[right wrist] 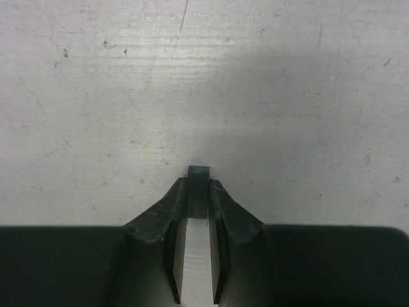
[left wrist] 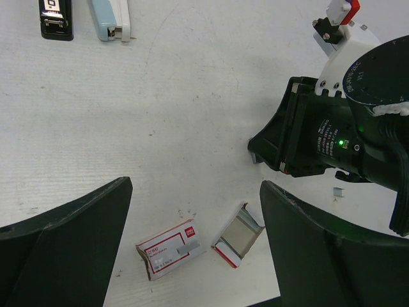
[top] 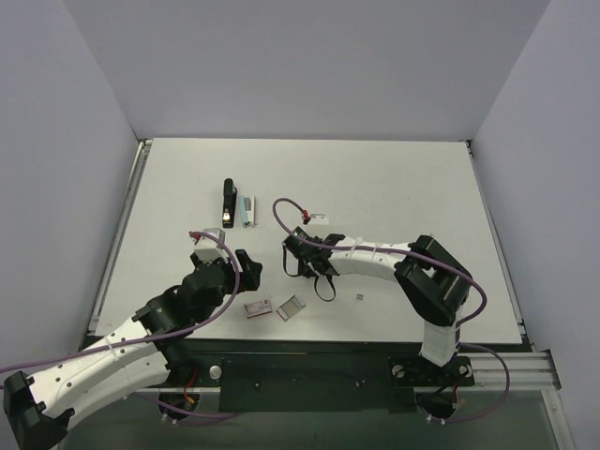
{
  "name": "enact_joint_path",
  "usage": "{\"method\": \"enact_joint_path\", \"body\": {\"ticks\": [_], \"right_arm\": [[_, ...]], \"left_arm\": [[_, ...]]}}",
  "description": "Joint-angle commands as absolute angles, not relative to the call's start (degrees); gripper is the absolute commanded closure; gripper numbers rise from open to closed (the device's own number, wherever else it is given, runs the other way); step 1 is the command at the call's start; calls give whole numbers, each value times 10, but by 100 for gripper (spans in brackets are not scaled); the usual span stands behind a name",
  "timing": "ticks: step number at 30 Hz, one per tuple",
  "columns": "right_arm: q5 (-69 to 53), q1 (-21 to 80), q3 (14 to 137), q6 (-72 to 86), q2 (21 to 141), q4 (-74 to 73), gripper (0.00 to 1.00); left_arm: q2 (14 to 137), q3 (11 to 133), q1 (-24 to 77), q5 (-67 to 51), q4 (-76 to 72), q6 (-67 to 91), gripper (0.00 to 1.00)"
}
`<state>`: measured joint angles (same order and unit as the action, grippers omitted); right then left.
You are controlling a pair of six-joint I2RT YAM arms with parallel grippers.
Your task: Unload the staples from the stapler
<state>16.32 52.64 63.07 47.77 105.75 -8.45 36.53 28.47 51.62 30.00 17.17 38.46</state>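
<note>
The black stapler (top: pixel 228 203) lies shut at the back left of the table, its silvery tip toward me; its end shows in the left wrist view (left wrist: pixel 56 16). My right gripper (top: pixel 292 248) is low over the middle of the table, right of the stapler. In the right wrist view the right gripper (right wrist: pixel 198 185) is shut on a short dark strip of staples (right wrist: pixel 198 174) just above the tabletop. My left gripper (top: pixel 225 272) is open and empty, below the stapler; in its own view the left gripper (left wrist: pixel 195 224) hangs above a staple box.
A light blue stapler-like item (top: pixel 247 211) lies right beside the black stapler. A red-and-white staple box (top: pixel 258 307) and its open tray (top: pixel 291 307) lie near the front edge. A small staple piece (top: pixel 362 298) lies right of them.
</note>
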Motion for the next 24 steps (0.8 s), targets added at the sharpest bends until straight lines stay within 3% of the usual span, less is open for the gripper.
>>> {"method": "enact_joint_path", "body": {"ticks": [1,14,24], "right_arm": [[190,541,651,466,1055,-126,93],[225,615,626,431,948,-149,93],[151,632,556,327,908,-80,93]], "left_arm": [[361,289,518,303,167,380,8],[345,312,517,300,199,381,8],[328,334,517,273,229,382,8]]}}
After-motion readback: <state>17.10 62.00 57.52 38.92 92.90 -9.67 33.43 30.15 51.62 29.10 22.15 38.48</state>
